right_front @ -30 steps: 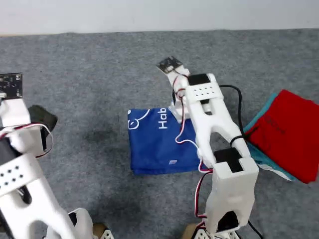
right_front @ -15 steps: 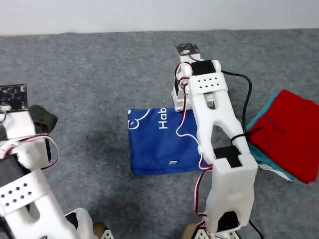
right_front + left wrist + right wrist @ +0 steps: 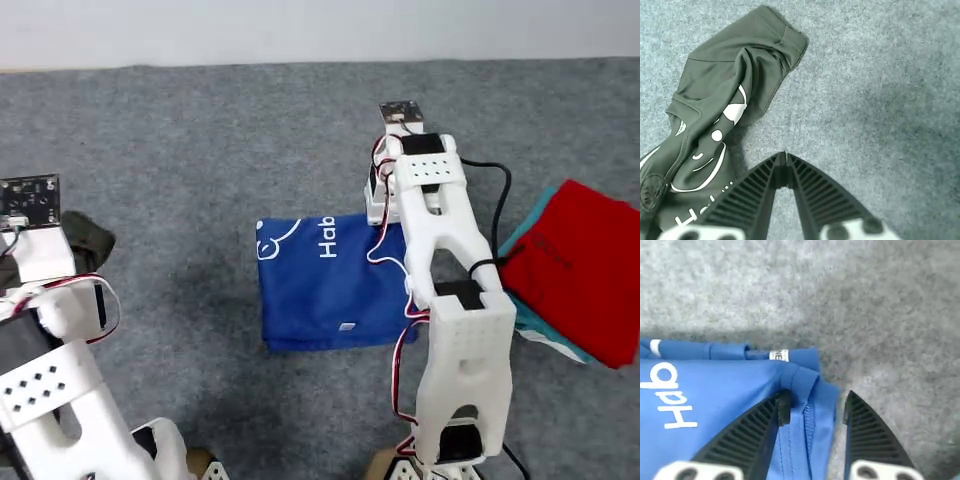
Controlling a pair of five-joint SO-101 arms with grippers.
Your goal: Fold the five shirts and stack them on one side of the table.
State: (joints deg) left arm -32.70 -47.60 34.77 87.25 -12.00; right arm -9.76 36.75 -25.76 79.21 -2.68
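Note:
A folded blue shirt (image 3: 315, 285) with white print lies mid-table. My right arm (image 3: 440, 250) stretches over its far right corner. In the right wrist view my right gripper (image 3: 816, 402) is open, its fingers straddling that corner of the blue shirt (image 3: 715, 390) just above the cloth. A crumpled dark green shirt (image 3: 725, 115) with white print lies at the left of the table (image 3: 92, 240). My left gripper (image 3: 786, 160) is shut and empty, hanging beside the green shirt's edge. A red shirt (image 3: 580, 265) rests on a teal shirt (image 3: 525, 320) at the right.
Grey carpet-like cloth (image 3: 200, 140) covers the table, with bare room across the back and between the green and blue shirts. A white wall edge (image 3: 300, 30) runs along the far side. The arm bases stand at the near edge.
My right arm has swung rightward along the blue shirt's far edge to its right corner. My left arm has drawn back slightly toward the near side.

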